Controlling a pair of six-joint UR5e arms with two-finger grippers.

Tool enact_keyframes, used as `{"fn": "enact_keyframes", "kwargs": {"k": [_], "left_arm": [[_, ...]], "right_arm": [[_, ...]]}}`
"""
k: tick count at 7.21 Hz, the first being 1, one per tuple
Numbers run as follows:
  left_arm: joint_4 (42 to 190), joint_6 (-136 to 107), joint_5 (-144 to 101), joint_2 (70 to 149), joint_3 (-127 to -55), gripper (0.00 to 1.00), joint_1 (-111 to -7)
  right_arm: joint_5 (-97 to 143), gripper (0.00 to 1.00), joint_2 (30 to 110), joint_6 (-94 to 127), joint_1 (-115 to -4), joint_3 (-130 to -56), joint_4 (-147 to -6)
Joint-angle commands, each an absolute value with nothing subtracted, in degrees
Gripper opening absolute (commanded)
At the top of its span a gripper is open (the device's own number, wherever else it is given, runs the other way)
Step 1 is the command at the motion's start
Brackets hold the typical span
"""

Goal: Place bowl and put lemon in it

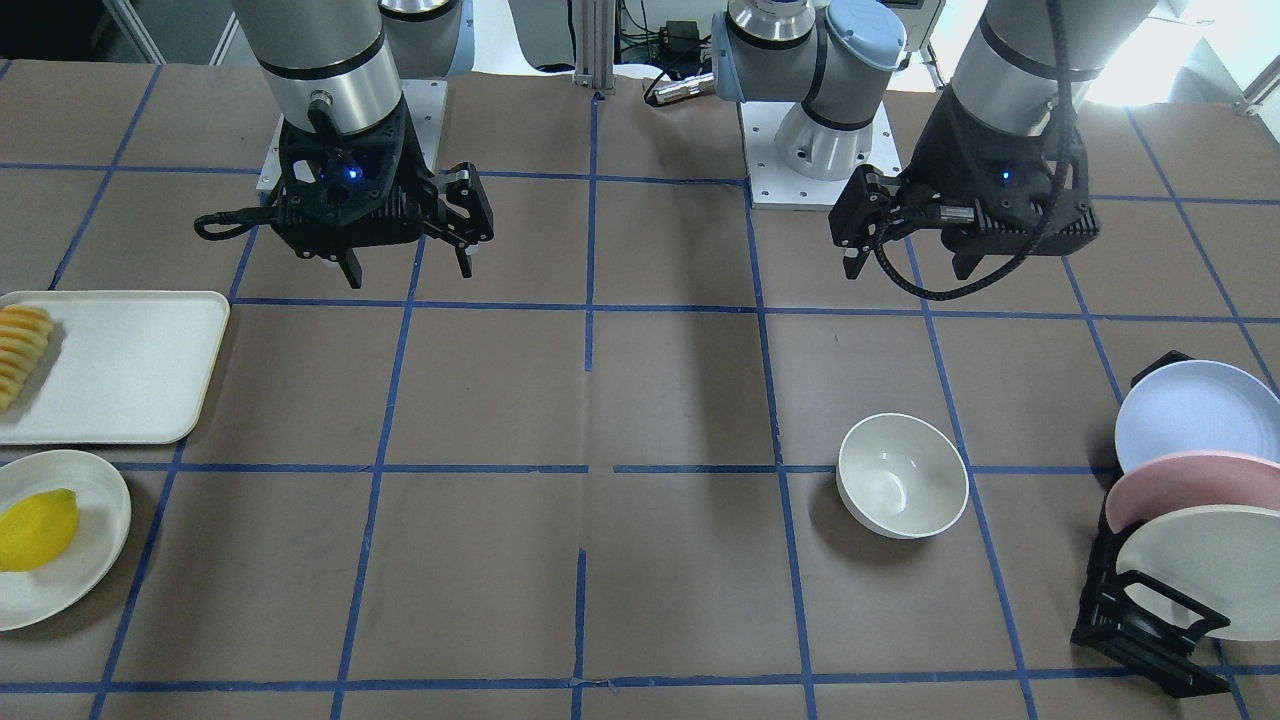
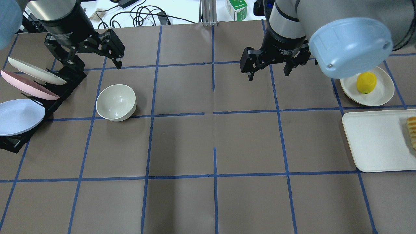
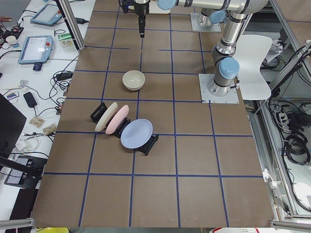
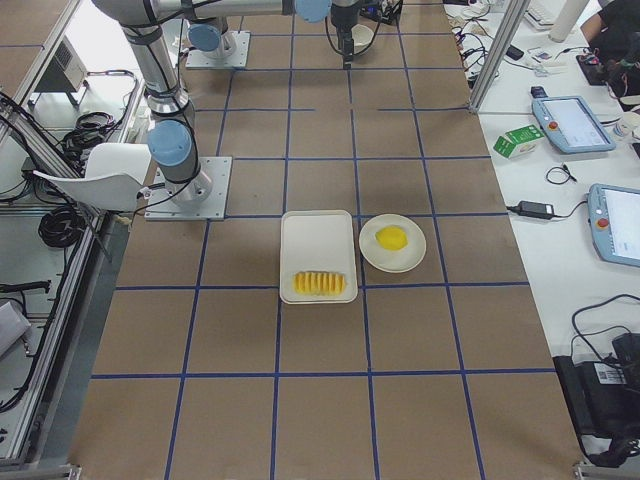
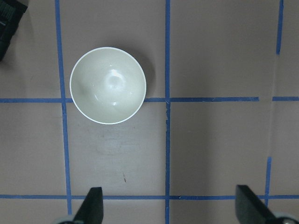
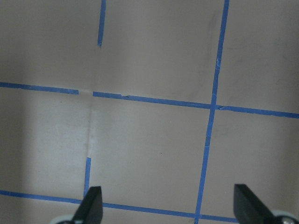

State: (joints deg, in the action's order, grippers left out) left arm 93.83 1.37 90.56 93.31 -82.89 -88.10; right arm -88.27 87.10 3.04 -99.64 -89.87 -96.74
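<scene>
Counting across the table: one deep, glossy off-white bowl [image 2: 116, 102] stands upright on the brown paper at the robot's left, near one black rack [image 1: 1130, 640] holding three tilted plates, blue, pink and off-white. One small yellow lemon [image 2: 366, 82] lies on one shallow off-white plate [image 2: 385, 92] at the right, beside one white rectangular tray [image 2: 373, 143] carrying a ridged golden-brown bread roll [image 1: 22, 355]. The left gripper [image 1: 908, 265] and right gripper [image 1: 408, 272] both hang spread wide, grasping nothing. The left wrist view looks straight into the bowl's bare inside. The right wrist view shows only taped paper.
</scene>
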Motion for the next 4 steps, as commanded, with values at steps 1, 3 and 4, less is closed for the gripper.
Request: {"fn": "enact_keyframes", "kwargs": {"k": [1,3,4], "left_arm": [[93.78,1.32,90.09,93.34,-83.23,1.00,-88.07],[93.78,1.32,90.17,93.43,-83.32,1.00,-88.15],[93.78,1.41,90.61,93.34,-83.32,1.00,-88.24]], "right_arm": [[-88.16,1.00,87.71,3.25,-99.58,-89.22,-96.85],[-88.77,1.00,88.42,2.55,-99.06,-89.03,-96.50],[-89.12,1.00,88.33,2.37,-98.62,-89.03,-96.85]]}}
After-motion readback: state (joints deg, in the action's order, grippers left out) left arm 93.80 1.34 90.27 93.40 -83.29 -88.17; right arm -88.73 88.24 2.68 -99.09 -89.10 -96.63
